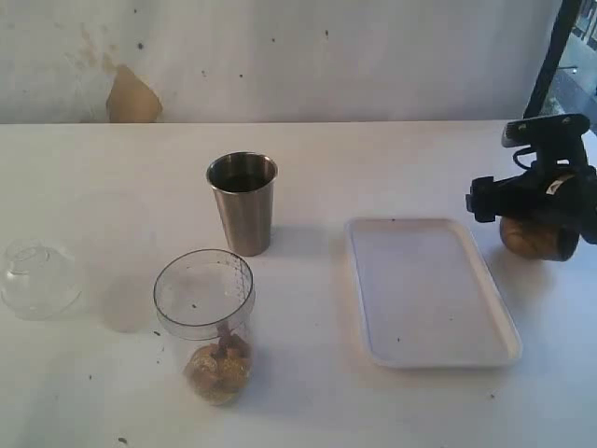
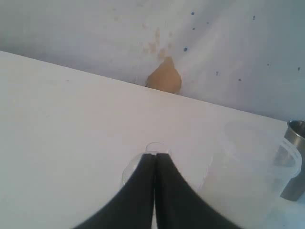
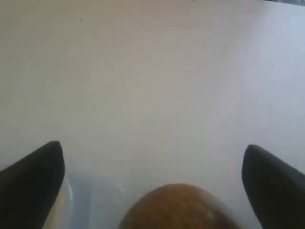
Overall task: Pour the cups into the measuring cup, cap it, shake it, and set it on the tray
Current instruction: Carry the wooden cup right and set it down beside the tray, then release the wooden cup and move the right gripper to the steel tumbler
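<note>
The clear measuring cup [image 1: 207,308] stands at the front left with brown bits at its bottom. Behind it is the steel tumbler [image 1: 242,201] [image 2: 296,162]. The white tray [image 1: 429,289] lies to the right of the middle. Past its right edge sits the brown wooden cup [image 1: 536,240] [image 3: 181,207], with my right gripper [image 1: 534,207] [image 3: 153,150] open just above it and a finger on each side, not touching. The clear dome cap [image 1: 37,277] [image 2: 157,149] lies at the far left. My left gripper [image 2: 155,155] is shut and empty, its tips in front of the cap; the exterior view does not show it.
A frosted translucent cup [image 1: 128,301] [image 2: 257,162] stands between the cap and the measuring cup. A white wall with a tan patch [image 1: 132,98] closes off the table's far edge. A dark post [image 1: 552,56] rises at the back right.
</note>
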